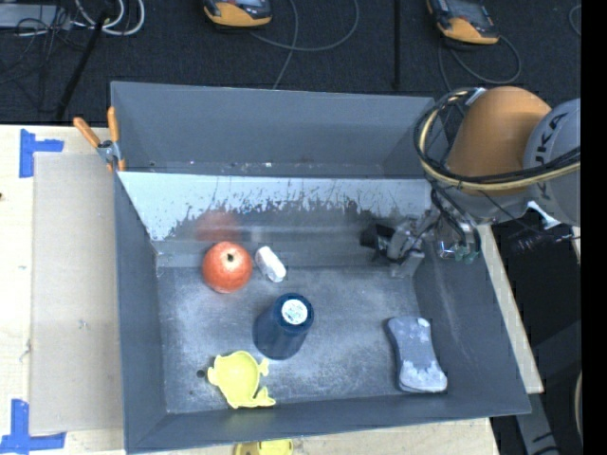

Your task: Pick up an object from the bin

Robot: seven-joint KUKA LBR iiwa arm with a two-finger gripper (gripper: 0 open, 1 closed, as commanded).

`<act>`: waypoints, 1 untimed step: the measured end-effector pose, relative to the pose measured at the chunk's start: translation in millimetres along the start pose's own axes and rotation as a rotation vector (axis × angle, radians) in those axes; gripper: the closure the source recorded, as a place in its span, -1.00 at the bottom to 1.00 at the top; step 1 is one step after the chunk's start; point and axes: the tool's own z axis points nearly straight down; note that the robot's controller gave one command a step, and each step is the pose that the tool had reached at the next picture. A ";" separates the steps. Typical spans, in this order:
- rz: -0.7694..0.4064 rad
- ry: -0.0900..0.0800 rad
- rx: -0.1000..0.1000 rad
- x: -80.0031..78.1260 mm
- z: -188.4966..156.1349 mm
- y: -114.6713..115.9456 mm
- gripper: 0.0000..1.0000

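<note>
My gripper hangs at the back right of the bin, just above the floor near the far wall, pointing left. Nothing shows between its fingers. A grey-blue sponge lies below it near the bin's front right. A dark blue cup with a white label stands upright in the middle. A red apple sits at the left with a small white cylinder right beside it.
A yellow crumpled rubber thing lies at the front left. The arm with its orange dome and cables comes in over the bin's right rim. Bare floor stretches between the gripper and the white cylinder.
</note>
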 end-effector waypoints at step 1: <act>-0.002 0.028 -0.002 6.3 37.7 1.2 1.00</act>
